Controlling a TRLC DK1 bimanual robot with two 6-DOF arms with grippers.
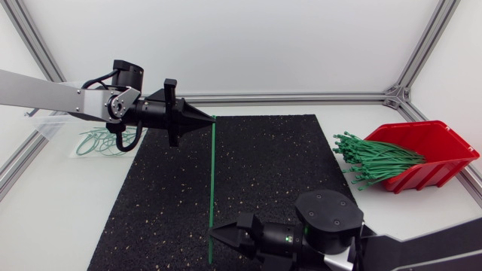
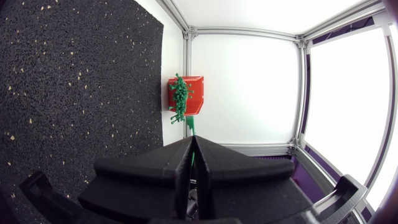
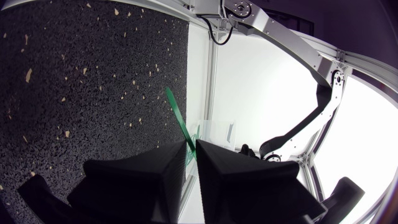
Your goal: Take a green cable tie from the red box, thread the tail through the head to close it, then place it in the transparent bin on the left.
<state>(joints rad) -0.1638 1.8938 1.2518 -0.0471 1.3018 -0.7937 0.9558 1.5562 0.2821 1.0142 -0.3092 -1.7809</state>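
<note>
A black rubber-crumb mat (image 1: 256,188), rough and matt with pale flecks, covers the middle of the smooth white counter (image 1: 60,226), edged by brushed metal frame rails (image 1: 301,97). At the right of the frame the red plastic box (image 1: 444,169) looks glossy and holds smooth green plastic cable ties (image 1: 373,159), while the clear plastic bin (image 1: 47,128) at the upper left is thin and see-through. The left pincer (image 1: 209,120) and right pincer (image 1: 213,233) are matt black, the left arm link (image 1: 38,90) satin silver-grey metal, and the single green cable tie (image 1: 212,173) pinched in both is a slick plastic strip.
</note>
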